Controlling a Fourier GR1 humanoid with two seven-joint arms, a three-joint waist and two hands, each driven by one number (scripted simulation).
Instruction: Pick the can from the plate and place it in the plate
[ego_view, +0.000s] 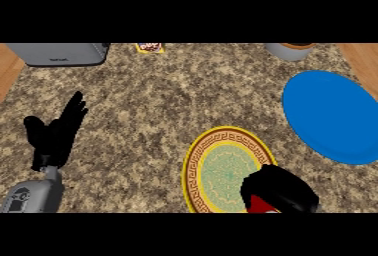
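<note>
A yellow-rimmed plate (221, 165) with a green centre and a brown patterned band lies on the counter at lower centre. My right hand (280, 189) sits over its lower right rim, fingers curled round a red can (257, 204) of which only a small red part shows below the hand. A plain blue plate (332, 117) lies at the right. My left hand (55, 132) rests open at the left, fingers straight and pointing up, apart from both plates.
A grey toaster (63, 52) stands at the back left. A small colourful packet (149, 47) lies at the back centre, and a grey pot (291, 50) stands at the back right. Wooden edges border the speckled counter (148, 100) on both sides.
</note>
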